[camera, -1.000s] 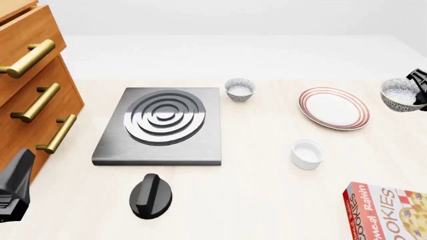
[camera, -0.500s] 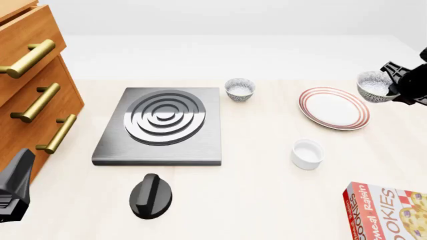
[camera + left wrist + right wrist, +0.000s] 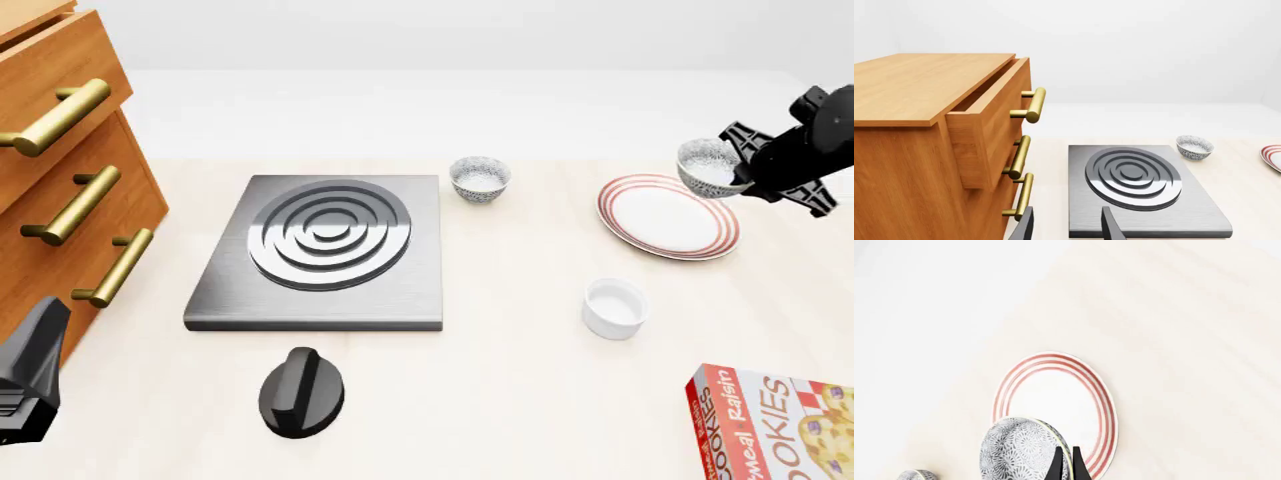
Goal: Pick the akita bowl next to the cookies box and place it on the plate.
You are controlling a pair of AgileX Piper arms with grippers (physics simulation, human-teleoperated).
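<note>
The akita bowl (image 3: pixel 709 166) is gripped by its rim in the right tool (image 3: pixel 742 172), carried tilted above the far right edge of the plate (image 3: pixel 667 216) lying just below. The carrying step is judged underway. Next, the bowl needs centring over the plate, levelling and lowering before it is let go.

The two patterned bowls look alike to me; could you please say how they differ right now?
The held bowl is gripped by its rim in the right gripper, in the air by the plate; the other bowl rests on the table beside the burner plate. The held bowl is tilted; the other bowl sits upright. Both are small, with a grey-and-white pattern outside and inside.
</note>
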